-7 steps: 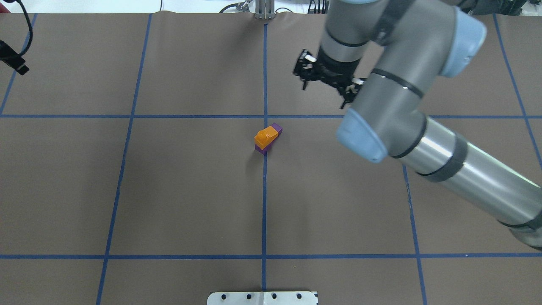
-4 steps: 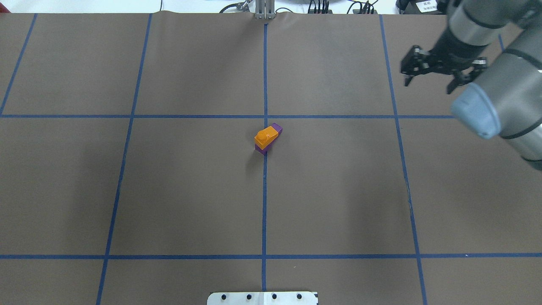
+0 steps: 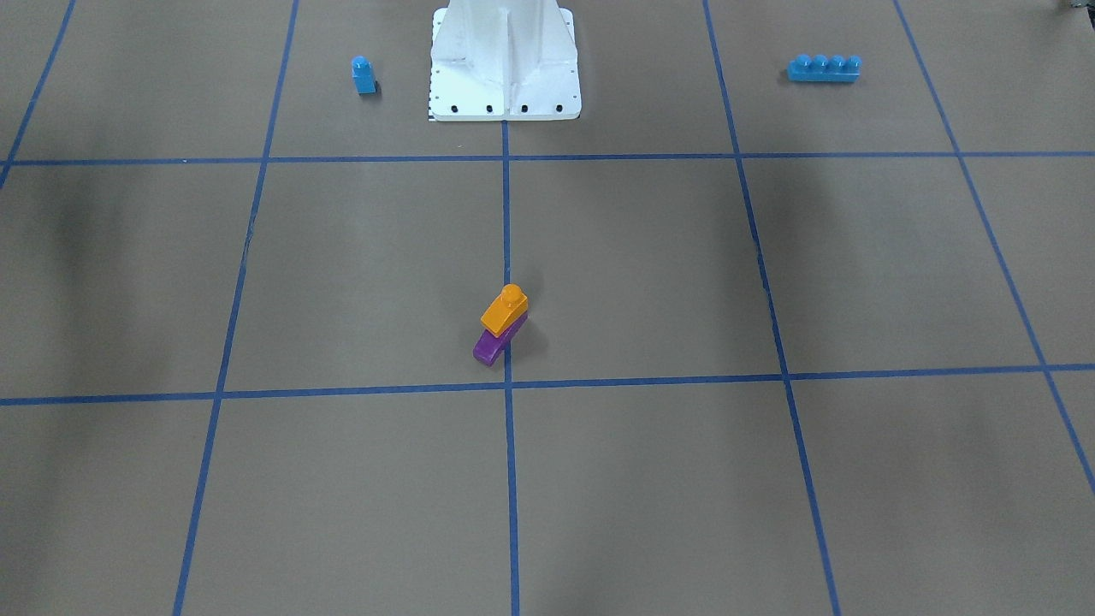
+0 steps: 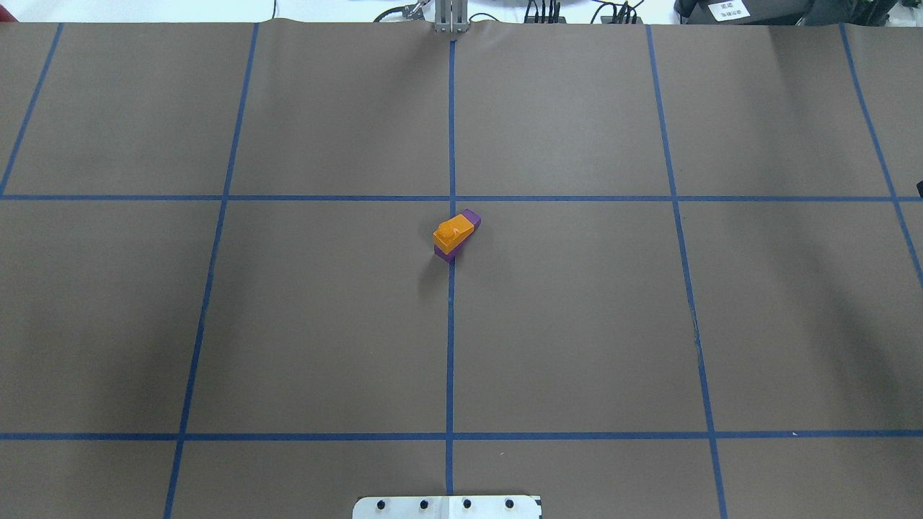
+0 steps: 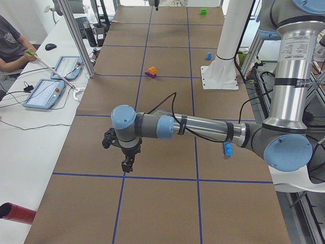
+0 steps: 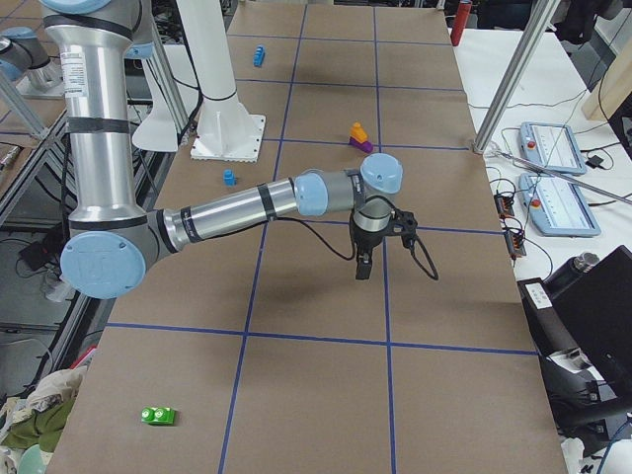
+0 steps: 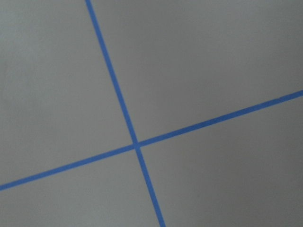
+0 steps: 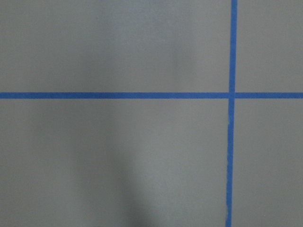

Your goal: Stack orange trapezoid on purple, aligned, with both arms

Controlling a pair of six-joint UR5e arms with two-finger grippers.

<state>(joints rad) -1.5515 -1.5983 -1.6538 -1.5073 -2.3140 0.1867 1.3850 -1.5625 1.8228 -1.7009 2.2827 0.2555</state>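
The orange trapezoid [image 4: 453, 232] sits on the purple brick [image 4: 472, 217] near the middle of the table, on the centre tape line. One purple end sticks out beyond the orange; the pair also shows in the front view, orange [image 3: 505, 310] over purple [image 3: 488, 347]. No gripper touches them. My left gripper [image 5: 124, 152] hangs over the table far from the stack, in the exterior left view only. My right gripper [image 6: 363, 265] hangs over the table on the other side, in the exterior right view and at the top edge of the exterior left view. Both are open.
A small blue single-stud brick [image 3: 364, 75] and a long blue four-stud brick [image 3: 824, 68] lie near the white robot base [image 3: 505, 60]. A green brick [image 6: 158, 416] lies at the table's right end. Control tablets [image 6: 556, 205] lie on the side table.
My right arm has swung away to the right and left the overhead view. The left gripper tip at the left edge is gone too. The orange-on-purple stack has not moved.
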